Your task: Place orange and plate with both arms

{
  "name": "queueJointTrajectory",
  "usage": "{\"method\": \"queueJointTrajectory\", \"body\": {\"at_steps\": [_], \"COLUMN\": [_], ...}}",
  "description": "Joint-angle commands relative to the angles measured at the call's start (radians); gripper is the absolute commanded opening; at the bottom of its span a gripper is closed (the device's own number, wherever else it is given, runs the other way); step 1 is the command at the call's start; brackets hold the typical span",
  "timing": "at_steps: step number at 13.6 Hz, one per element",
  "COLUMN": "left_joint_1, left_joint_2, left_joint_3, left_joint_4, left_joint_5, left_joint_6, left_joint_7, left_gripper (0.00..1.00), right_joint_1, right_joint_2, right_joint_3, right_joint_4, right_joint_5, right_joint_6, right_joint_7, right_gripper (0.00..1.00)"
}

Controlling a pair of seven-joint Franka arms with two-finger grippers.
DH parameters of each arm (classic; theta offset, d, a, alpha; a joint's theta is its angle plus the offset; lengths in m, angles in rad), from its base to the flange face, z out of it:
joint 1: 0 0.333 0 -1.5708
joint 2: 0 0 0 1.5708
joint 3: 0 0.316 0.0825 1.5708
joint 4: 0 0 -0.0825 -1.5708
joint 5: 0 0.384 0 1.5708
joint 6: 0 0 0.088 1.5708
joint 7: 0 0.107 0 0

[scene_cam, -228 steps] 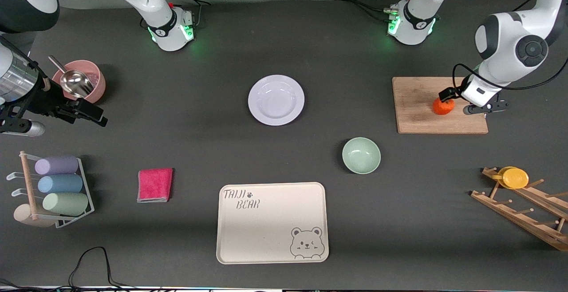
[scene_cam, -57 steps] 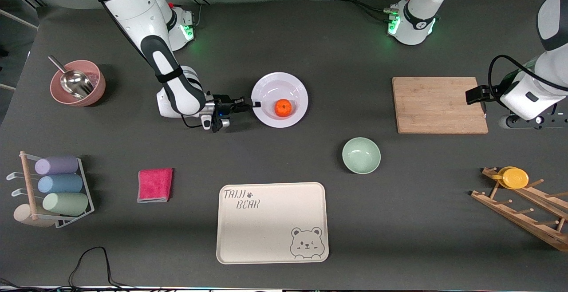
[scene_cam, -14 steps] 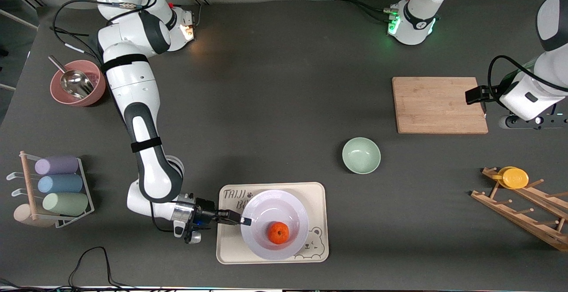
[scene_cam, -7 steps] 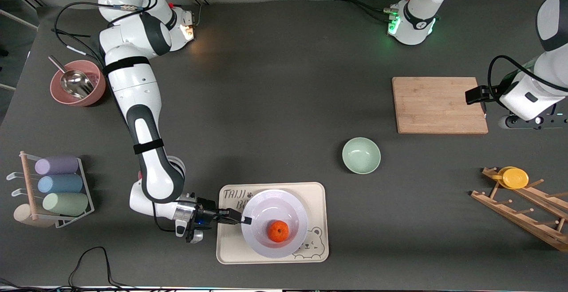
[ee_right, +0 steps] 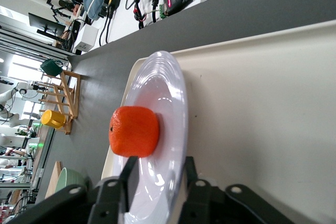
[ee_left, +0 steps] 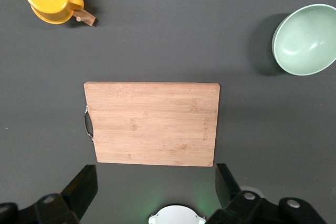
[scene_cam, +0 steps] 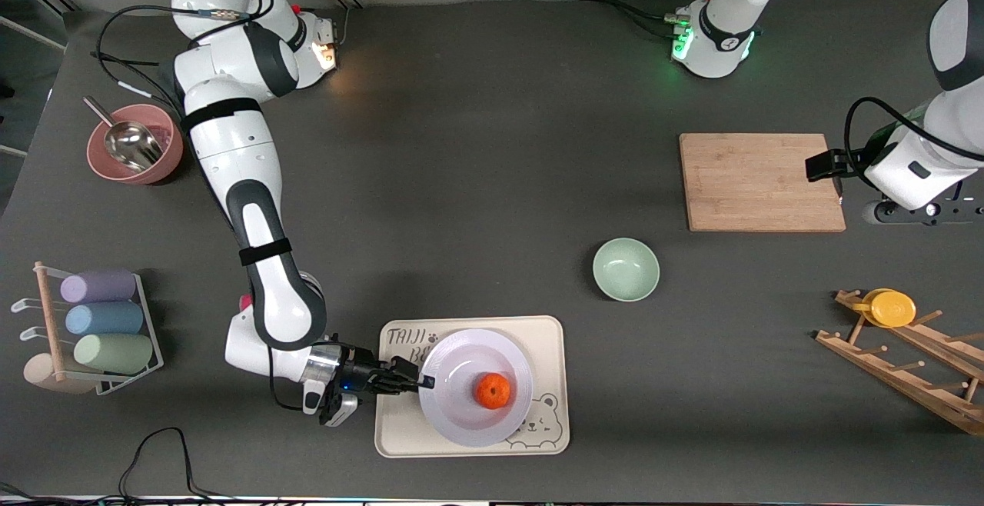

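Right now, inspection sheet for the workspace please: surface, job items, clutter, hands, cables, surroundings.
Surface: dark grey table, no spills seen.
Job items: orange sits in the white plate; plate rests on the bear-printed tray.
Clutter: green bowl, cutting board, pink bowl with metal scoop, cup rack, wooden rack with yellow cup.
Hands: right hand at the plate's rim, fingers either side of it, loosening; left hand open, waiting above the cutting board.
Cables: black cable on the table edge nearest the camera; leads at both bases.
Surroundings: monitors and people seen past the table in the right wrist view.
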Motion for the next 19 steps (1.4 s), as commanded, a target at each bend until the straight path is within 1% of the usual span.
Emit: {"method": "queueJointTrajectory", "body": {"at_steps": [1, 2, 5, 8, 11, 13, 14, 15, 16, 17, 19], "left_joint_1": [-0.009, -0.009, -0.010, -0.010, -0.010, -0.010, -0.010, -0.009, -0.009, -0.007, -0.010], "left_joint_2": [0.001, 0.001, 0.001, 0.001, 0.003, 0.004, 0.003, 0.003, 0.003, -0.003, -0.032], "left_joint_3": [0.007, 0.007, 0.007, 0.007, 0.007, 0.007, 0.007, 0.007, 0.007, 0.007, 0.007], "left_joint_4": [0.003, 0.003, 0.001, 0.004, 0.001, 0.001, 0.001, 0.001, 0.001, -0.002, -0.010], "left_joint_5": [0.011, 0.011, 0.011, 0.011, 0.011, 0.011, 0.011, 0.011, 0.011, 0.011, 0.008], "left_joint_6": [0.009, 0.009, 0.009, 0.006, 0.013, 0.018, 0.018, 0.020, 0.023, 0.033, 0.014], "left_joint_7": [-0.006, -0.006, -0.006, -0.006, -0.006, -0.006, -0.004, -0.004, -0.004, -0.004, -0.006], "left_gripper": [1.00, 1.00, 1.00, 1.00, 1.00, 1.00, 1.00, 1.00, 1.00, 1.00, 1.00], "right_joint_1": [0.005, 0.005, -0.002, -0.010, -0.034, -0.038, -0.033, -0.027, -0.024, -0.024, -0.025], "right_joint_2": [0.006, 0.000, -0.060, -0.152, -0.259, -0.353, -0.406, -0.471, -0.541, -0.624, -0.765], "right_joint_3": [-0.001, -0.003, 0.000, -0.007, -0.039, -0.087, -0.123, -0.147, -0.153, -0.153, -0.155], "right_joint_4": [0.029, 0.029, 0.022, 0.014, 0.014, -0.015, -0.046, -0.090, -0.151, -0.243, -0.389], "right_joint_5": [-0.133, -0.188, -0.305, -0.426, -0.589, -0.646, -0.676, -0.727, -0.795, -0.866, -0.948], "right_joint_6": [0.012, 0.012, -0.005, -0.071, -0.245, -0.379, -0.437, -0.495, -0.540, -0.545, -0.548], "right_joint_7": [-0.002, 0.000, 0.001, 0.035, 0.142, 0.240, 0.282, 0.306, 0.328, 0.358, 0.444], "right_gripper": [1.00, 1.00, 1.00, 1.00, 1.00, 1.00, 1.00, 1.00, 1.00, 1.00, 1.00]}}
